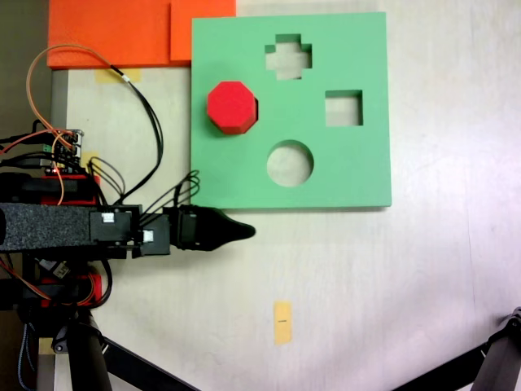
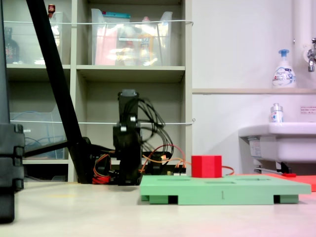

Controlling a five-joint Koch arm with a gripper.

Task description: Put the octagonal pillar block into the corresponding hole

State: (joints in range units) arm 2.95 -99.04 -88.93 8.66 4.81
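Octagonal pillar block (image 1: 231,106) stands in the corresponding hole (image 1: 255,108) at the board's (image 1: 358,171) 9 o'clock, apparently unseated; gripper (image 1: 244,231) clear, state indeterminate.

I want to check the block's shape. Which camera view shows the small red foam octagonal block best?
The fixed view from above: the red foam octagonal block shows its eight-sided top face there, standing on the green foam board. The low side fixed view shows it as a plain red rectangle on the board.
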